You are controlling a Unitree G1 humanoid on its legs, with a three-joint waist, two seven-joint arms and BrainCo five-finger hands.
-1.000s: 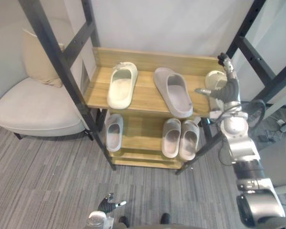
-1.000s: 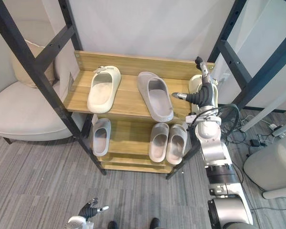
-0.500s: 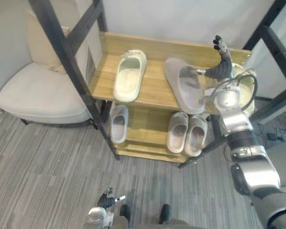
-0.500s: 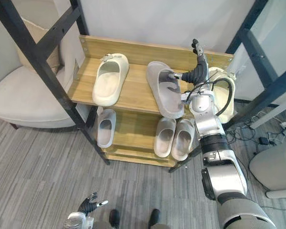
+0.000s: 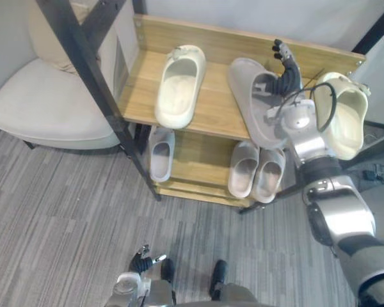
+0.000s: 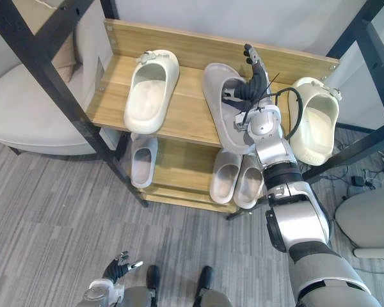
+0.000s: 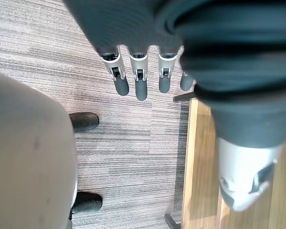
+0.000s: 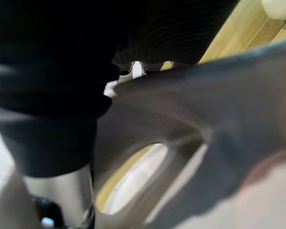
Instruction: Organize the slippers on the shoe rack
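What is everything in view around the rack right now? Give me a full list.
shoe rack: one, wooden shelves on a black frame, centre.
cream slippers: two, top shelf, one at the left, one at the right end.
grey slipper: one, middle of the top shelf, under the right hand.
pale grey slippers: three, lower shelf, one at the left, a pair at the right.
armchair: one, cream, left of the rack.
carpet: one, grey, the floor.
right hand: on the grey slipper, fingers straight.
left hand: low over the carpet, fingers straight.
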